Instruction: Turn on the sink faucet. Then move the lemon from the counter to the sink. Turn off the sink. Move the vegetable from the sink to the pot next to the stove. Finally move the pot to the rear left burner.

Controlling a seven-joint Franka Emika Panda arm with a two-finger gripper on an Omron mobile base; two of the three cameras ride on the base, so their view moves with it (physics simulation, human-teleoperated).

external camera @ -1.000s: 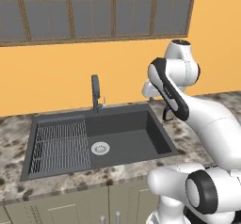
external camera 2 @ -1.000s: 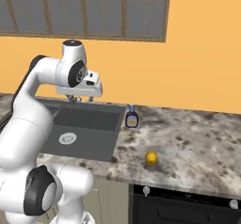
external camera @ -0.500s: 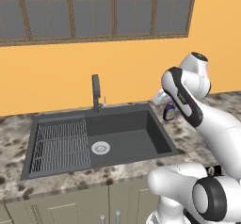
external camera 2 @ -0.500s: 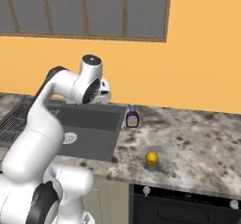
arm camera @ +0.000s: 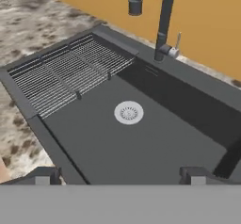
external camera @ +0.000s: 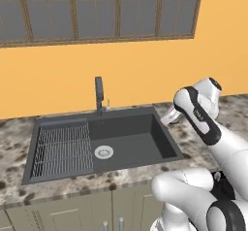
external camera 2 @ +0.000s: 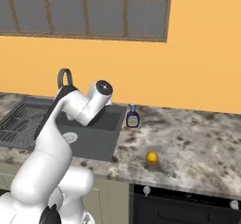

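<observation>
1. Judged step: reach for the sink faucet's handle to turn it on; no water visible at the sink faucet (external camera: 99,95), so faucet state can't be confirmed.
2. End effector (external camera: 170,119) hangs over the right rim of the sink (external camera: 140,147), by the far right corner. In the hand view its tips (arm camera: 195,175) sit well apart w/ nothing between them, so spread wide and empty.
3. Lemon sits on the table (external camera 2: 197,143), right of the sink, near the front edge, above the black stove front. Small bottle (external camera 2: 132,116) stands farther back, btw sink and lemon.
4. Lemon lies to the right of and nearer than the end effector, well apart. Hand cam faces left over drain (arm camera: 129,112) and rack (arm camera: 70,72), away from the fruit.
5. Lemon is round: no long axis to align to.
</observation>
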